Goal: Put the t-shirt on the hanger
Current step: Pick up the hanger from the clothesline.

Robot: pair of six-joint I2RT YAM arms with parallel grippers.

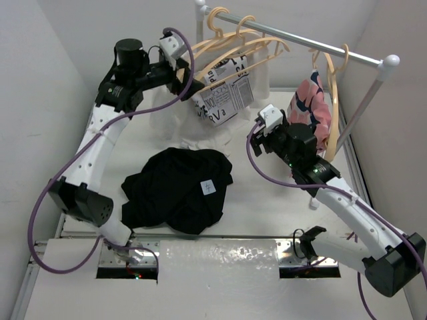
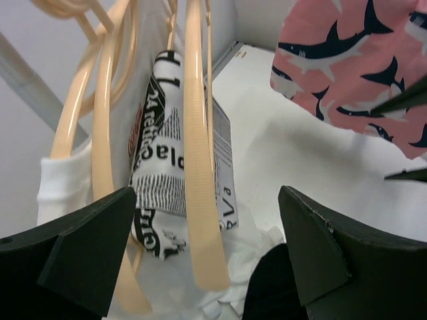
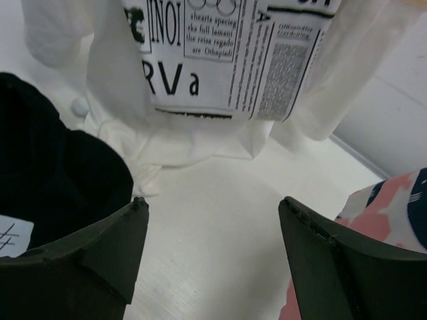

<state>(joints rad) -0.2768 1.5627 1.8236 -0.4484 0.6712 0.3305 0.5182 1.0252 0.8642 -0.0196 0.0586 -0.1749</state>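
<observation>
the black t-shirt (image 1: 177, 190) lies crumpled on the white table (image 1: 267, 200), a little toward 8 o'clock from the table's middle in the overhead view, its small white label (image 1: 209, 187) facing up on the 3 o'clock side of the heap. no gripper touches it.

the metal rail (image 1: 300, 39) runs from 12 o'clock toward 2 o'clock across the far end. from it hang several pale tan hangers, a white newsprint-lettered garment (image 1: 223, 97) near 12 o'clock, and a pink garment with navy sharks (image 1: 313, 107) near 2 o'clock.

the left gripper (image 2: 207, 247) is raised at 11 o'clock, up against the bunch of hangers. its fingers (image 2: 87, 253) stand spread wide, and one thin tan hanger (image 2: 200, 167) passes down through the gap between them, touching neither finger as far as the wrist view shows. more tan hangers (image 2: 100, 153) hang just to the 9 o'clock side of it, with the newsprint garment behind.

the right gripper (image 3: 213, 253) hovers over bare table at 2 o'clock from the t-shirt, between it and the pink garment. its jaws are spread apart with nothing between them; in its wrist view the t-shirt's edge lies at 9 o'clock.
</observation>
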